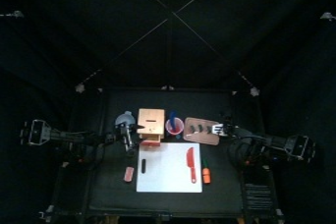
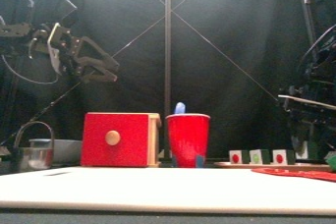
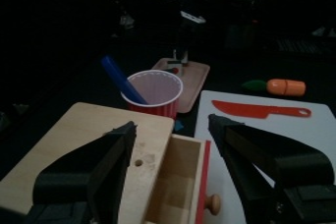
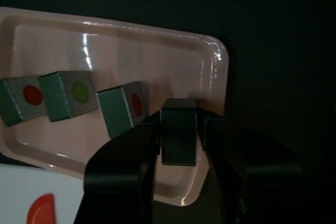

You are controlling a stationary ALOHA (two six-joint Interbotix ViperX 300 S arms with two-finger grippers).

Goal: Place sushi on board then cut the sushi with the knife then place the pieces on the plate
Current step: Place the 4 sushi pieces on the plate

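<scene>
While the right hand (image 4: 179, 120) pinches narrow on a dark green sushi block (image 4: 178, 141), it holds that block at the rim of the pink tray (image 4: 157, 46), a flat, glossy rectangle with rounded corners and a raised lip. The tray lies toward the tabletop's back edge, right of the middle. Three more sushi pieces (image 4: 66, 95) stand in a row on the tray, apart from one another; each is a squarish block with a pale face and a small round red or green centre.

Spread wide and holding nothing, the left hand (image 3: 174, 125) hangs over the pale wooden box (image 3: 92, 154), whose smooth top shows a fine grain. Its drawer stands a little open, and the red drawer front (image 2: 121, 140) carries a round wooden knob. Just beside the box stands a red cup (image 2: 188, 140), tapered and plastic-smooth, with a blue toy knife (image 2: 180, 108) upright in it.

Toward the front edge, in the middle, the white cutting board (image 1: 164, 174) lies flat and matte. A red toy knife (image 1: 192, 159) rests on it, and an orange carrot-like toy (image 1: 206, 177) lies at its right edge. Near the left edge stands a round metal cutter (image 2: 37, 152) with a wire handle.
</scene>
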